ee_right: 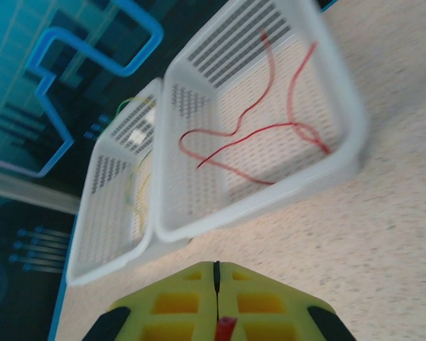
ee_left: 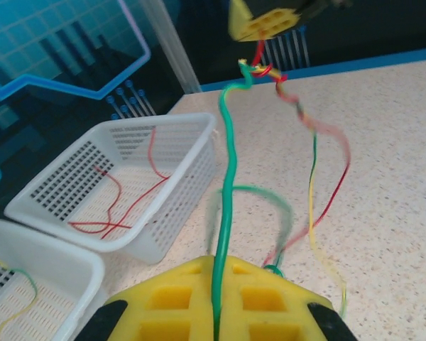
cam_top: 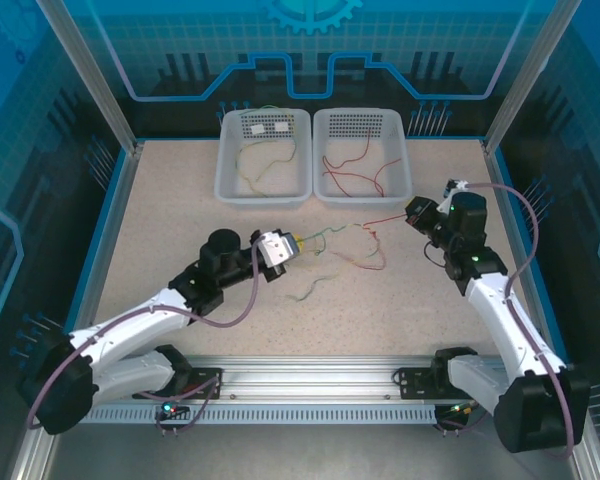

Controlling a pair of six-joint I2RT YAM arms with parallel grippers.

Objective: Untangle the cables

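Where the overhead camera gives me only a loose scribble of thin red, green and yellowish cables [cam_top: 352,245] held up in the air over the speckled beige worktop [cam_top: 170,220] between the two arms, the wrist cameras fill in the grips. The left tool [cam_top: 292,247] is clamped tight on a green strand [ee_left: 228,177]. Its own camera shows that strand rising from the seam of the yellow pads [ee_left: 170,298] to a small red-green-yellow knot [ee_left: 259,69], just below the right tool [ee_left: 264,23]. The right wrist camera shows that tool's pads [ee_right: 170,302] pressed together with a red stub [ee_right: 226,327] pinched in the seam.

Two white perforated plastic baskets sit side by side at the far edge. The left basket [cam_top: 262,196] holds yellow-green wires [cam_top: 250,160] and the right basket [cam_top: 365,198] holds red wires [ee_right: 255,135], whose loops read clearly from the right wrist.

For room, I have bare worktop on the near side of the tangle and wide space to the left — the right arm stands nearer its side border.
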